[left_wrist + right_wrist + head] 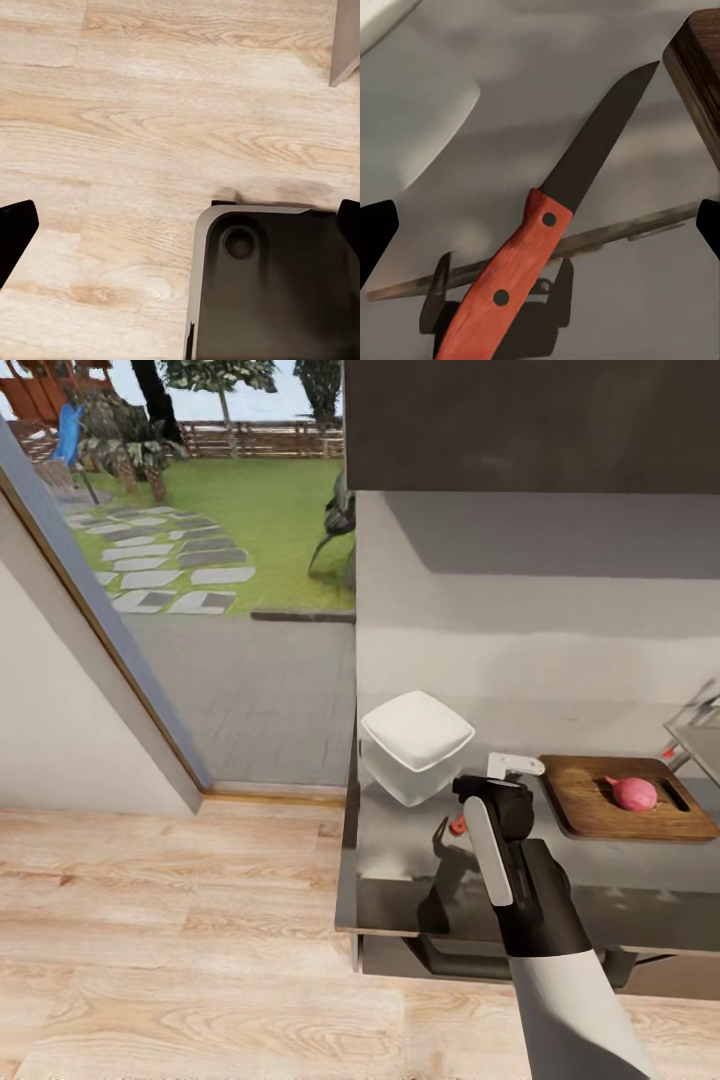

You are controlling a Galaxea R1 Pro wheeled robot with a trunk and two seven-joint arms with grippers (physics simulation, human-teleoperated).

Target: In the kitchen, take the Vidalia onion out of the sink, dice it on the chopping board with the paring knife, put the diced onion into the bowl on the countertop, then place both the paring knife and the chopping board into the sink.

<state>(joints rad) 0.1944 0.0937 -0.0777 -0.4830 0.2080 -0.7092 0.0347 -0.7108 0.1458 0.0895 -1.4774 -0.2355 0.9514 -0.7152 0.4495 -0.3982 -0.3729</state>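
Observation:
The paring knife [521, 259], red-handled with a dark blade, lies flat on the glossy dark-grey countertop [420, 850]. My right gripper [540, 229] hovers open straight above it, one finger on each side of the handle and not touching it. From the head view, a bit of the red handle [457, 825] shows beside the right gripper [490, 792]. The white bowl [415, 745] stands just left of it. To its right lies the wooden chopping board [610, 810] with the pinkish-red onion [634, 792] whole on it. My left gripper [180, 229] hangs open over the floor.
A corner of a grey metallic object shows at the far right edge. The counter's left end borders wooden floor [170, 940] and a glass door onto a garden. My own dark base [270, 292] sits under the left gripper.

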